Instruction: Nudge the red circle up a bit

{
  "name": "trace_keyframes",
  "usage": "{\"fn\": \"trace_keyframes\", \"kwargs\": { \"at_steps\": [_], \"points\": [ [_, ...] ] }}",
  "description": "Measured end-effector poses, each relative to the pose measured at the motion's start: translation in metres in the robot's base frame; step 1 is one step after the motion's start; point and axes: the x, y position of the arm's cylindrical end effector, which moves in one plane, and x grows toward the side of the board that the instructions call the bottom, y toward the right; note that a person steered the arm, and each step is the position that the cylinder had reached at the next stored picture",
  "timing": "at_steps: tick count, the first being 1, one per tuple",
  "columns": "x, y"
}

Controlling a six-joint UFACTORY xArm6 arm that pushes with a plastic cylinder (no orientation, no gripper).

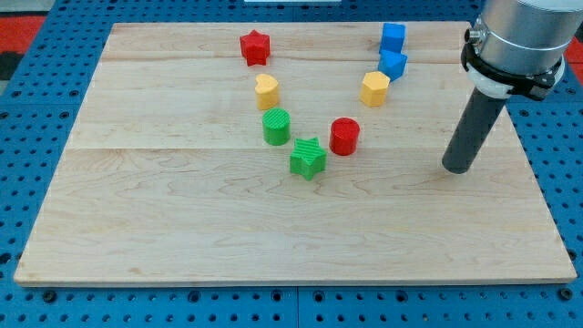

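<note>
The red circle stands near the middle of the wooden board, just right of the green star. My tip rests on the board well to the right of the red circle and slightly lower in the view, apart from every block. The rod rises from it toward the view's top right.
A green circle, yellow heart and red star run up the left. A yellow hexagon and two blue blocks run up the right. A blue pegboard surrounds the board.
</note>
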Motion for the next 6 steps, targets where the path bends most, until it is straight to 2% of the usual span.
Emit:
{"fn": "trace_keyframes", "kwargs": {
  "at_steps": [2,4,6],
  "points": [
    [0.013,-0.012],
    [0.022,-0.077],
    [-0.013,-0.113]
  ]
}}
